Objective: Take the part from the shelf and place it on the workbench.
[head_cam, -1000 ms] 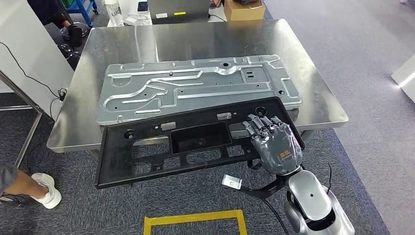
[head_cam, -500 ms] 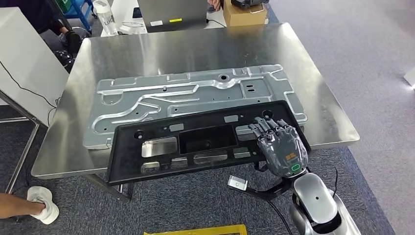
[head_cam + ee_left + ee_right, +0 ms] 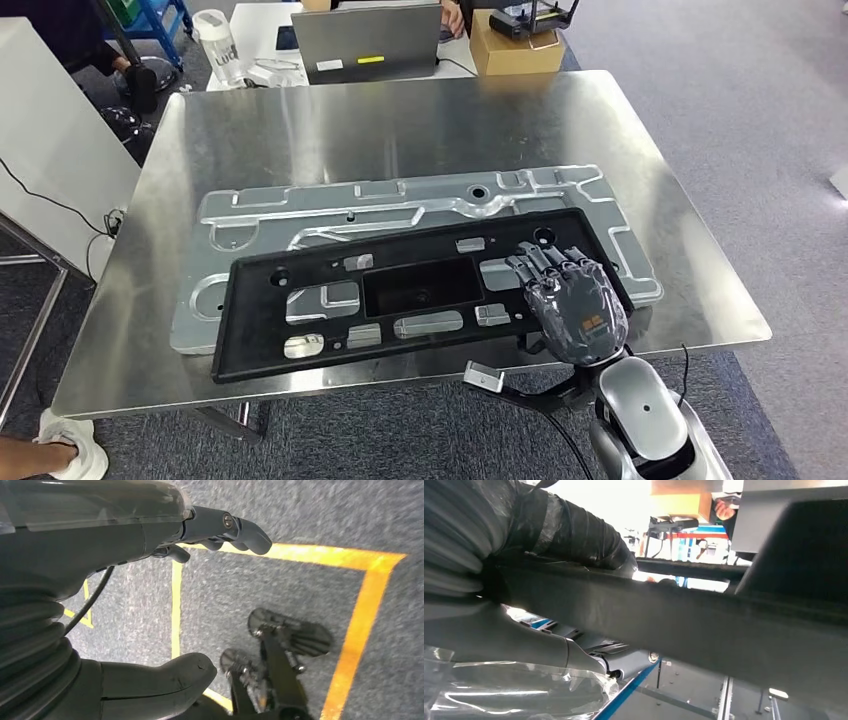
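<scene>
The right robot hand point(image 3: 572, 305) grips the black frame part point(image 3: 420, 290), now carried fully over the worktop point(image 3: 400, 120) (left robot hand point(image 3: 150, 555) hangs empty, fingers apart), nearly placed.

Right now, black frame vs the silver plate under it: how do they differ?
The black frame is matte plastic with open cutouts; the silver plate is shiny stamped metal with raised ribs. The frame is held above the plate, gripped at one end by the right hand; the plate lies flat on the workbench, untouched. The plate reaches further out on both ends. Both are long, flat panels, roughly parallel.
</scene>
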You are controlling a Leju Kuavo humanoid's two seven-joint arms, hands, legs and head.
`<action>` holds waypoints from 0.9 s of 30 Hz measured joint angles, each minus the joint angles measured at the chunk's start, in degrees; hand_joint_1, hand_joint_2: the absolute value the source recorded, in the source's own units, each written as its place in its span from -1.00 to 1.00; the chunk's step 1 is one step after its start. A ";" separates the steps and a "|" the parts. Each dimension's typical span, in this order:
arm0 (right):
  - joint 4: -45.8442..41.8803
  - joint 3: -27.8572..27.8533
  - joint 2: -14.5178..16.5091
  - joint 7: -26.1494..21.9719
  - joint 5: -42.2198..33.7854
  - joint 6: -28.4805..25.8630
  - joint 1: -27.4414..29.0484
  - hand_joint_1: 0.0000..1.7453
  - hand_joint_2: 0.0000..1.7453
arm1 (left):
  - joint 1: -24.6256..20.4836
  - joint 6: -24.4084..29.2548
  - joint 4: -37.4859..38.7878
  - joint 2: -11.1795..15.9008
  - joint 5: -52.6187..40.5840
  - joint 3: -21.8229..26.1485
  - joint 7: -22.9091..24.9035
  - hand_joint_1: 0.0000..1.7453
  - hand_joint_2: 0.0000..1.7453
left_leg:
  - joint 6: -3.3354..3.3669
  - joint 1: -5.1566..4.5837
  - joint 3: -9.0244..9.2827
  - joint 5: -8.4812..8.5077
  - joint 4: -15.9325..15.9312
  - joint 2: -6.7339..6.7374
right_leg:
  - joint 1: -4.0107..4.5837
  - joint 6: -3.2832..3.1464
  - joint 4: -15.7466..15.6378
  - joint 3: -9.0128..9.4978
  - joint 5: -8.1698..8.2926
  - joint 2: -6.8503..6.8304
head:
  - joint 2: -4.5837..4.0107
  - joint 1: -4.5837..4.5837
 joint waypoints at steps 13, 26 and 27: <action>2.49 -2.22 0.22 -0.16 -0.84 -0.18 2.06 1.00 1.00 | 0.07 -0.27 -2.03 -0.74 -0.78 0.23 3.84 -1.00 1.00 | -2.35 -0.13 7.58 -7.15 1.04 -0.50 | 0.51 -2.43 -7.61 -5.77 8.66 -0.01 | 0.00 -0.06; 10.26 -8.61 1.21 -0.41 -2.41 3.10 0.76 1.00 1.00 | 0.22 -1.92 -3.81 -1.10 -0.58 0.46 3.55 -1.00 1.00 | -2.28 -0.02 0.34 -1.48 0.72 0.01 | 0.54 -2.02 -8.13 -1.49 5.34 -0.09 | 0.00 -0.04; 11.05 -9.37 1.28 -0.57 -2.62 3.25 0.59 1.00 1.00 | 0.25 -1.96 -3.83 -1.10 -0.63 0.46 3.51 -1.00 1.00 | -2.24 0.01 0.35 -0.96 0.68 -0.07 | 0.59 -2.08 -8.14 -1.47 5.28 -0.10 | 0.00 -0.03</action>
